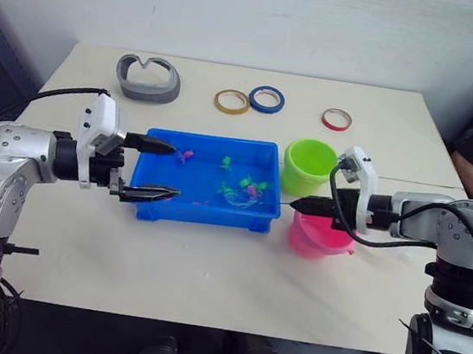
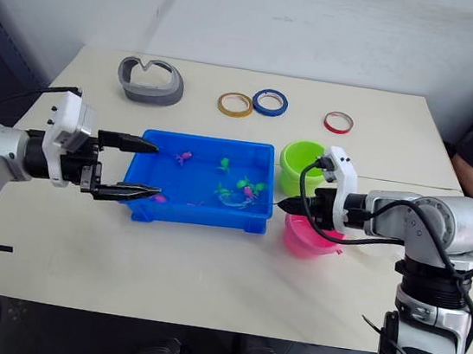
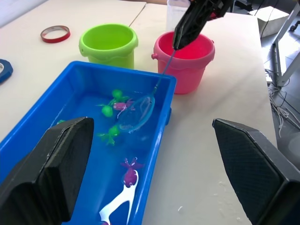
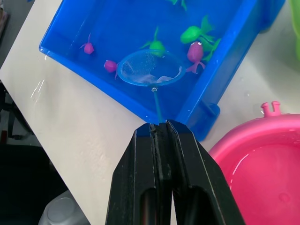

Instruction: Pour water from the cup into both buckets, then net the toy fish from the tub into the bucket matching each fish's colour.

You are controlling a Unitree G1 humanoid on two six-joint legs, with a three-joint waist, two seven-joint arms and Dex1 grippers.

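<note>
Three tape rings (image 1: 267,100) on cream table (image 1: 207,269)

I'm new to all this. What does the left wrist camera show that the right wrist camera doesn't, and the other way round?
The left wrist view adds the whole of the green bucket, a red tape ring, the clear cup beyond the pink bucket, and the right gripper seen from outside, pinching the net's handle. The right wrist view adds the water lying inside the pink bucket and wet streaks on the table beside the tub. Both share the blue tub, the net dipped into it, and the pink and green toy fish.
</note>
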